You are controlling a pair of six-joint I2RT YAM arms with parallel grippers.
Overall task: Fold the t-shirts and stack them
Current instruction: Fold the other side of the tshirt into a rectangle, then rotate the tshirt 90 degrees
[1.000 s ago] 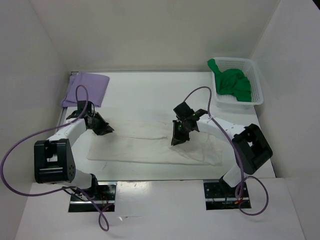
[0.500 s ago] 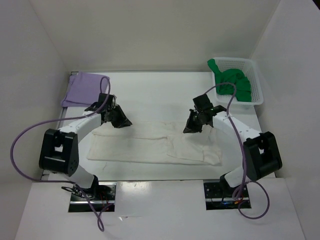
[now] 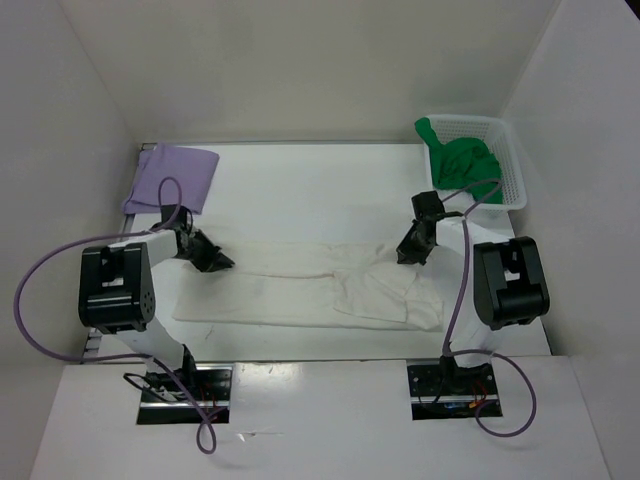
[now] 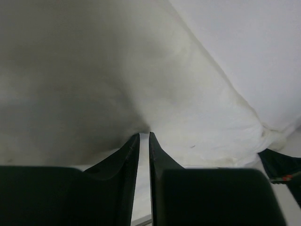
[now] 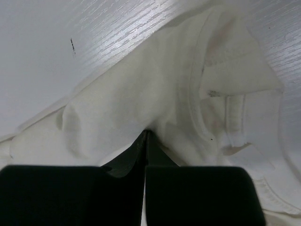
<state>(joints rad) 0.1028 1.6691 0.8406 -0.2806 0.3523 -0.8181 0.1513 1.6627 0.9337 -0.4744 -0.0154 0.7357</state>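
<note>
Cream t-shirt (image 3: 290, 285) not pinched along its far edge by left fingers (image 4: 130, 153) or right fingers (image 5: 134, 155); pinch first, then lift evenly, keep taut.

Bright, even overhead light; dim, blurry wrist close-ups.

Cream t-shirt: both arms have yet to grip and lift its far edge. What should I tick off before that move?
1. Right fingers closed on the cream t-shirt's far edge: not ok, shut on top of the cloth.
2. Left fingers pinching that edge: not ok, narrow empty gap, cloth under the tips.
3. How deep each pinch bites: cannot tell.
4. Cloth lying flat: not ok, rumpled near the collar at the right.
5. Purple t-shirt clear, at the far left corner: ok.
6. Green t-shirt apart, in the basket: ok.
</note>
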